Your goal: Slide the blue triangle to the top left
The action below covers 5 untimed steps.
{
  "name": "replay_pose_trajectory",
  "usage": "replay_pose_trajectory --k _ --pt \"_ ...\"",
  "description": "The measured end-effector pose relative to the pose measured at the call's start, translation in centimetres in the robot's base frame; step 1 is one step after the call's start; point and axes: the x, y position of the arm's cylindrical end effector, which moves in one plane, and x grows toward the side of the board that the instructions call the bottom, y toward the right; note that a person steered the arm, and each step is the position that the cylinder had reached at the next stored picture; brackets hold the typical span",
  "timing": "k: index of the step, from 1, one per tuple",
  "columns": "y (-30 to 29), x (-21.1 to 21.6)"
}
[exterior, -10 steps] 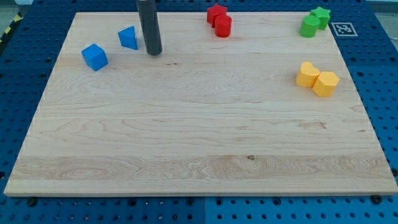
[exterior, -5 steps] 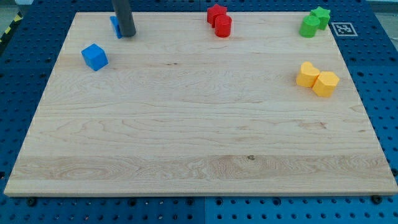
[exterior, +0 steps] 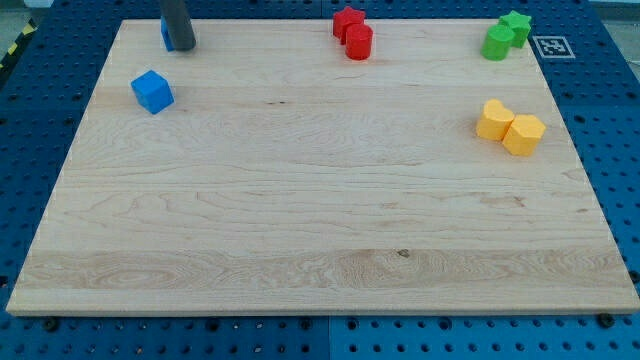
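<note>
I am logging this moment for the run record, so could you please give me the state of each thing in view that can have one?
my tip: down on the board near its top left corner, against the blue triangle's right side.
blue triangle: mostly hidden behind the rod.
blue cube: alone, untouched.
red star and red cylinder: touching.
green star and green cylinder: touching.
Two yellow blocks: touching.
</note>
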Motion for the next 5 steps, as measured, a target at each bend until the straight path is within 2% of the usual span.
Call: replay_pose_trajectory --k 5 --pt "-1.3 -1.6"
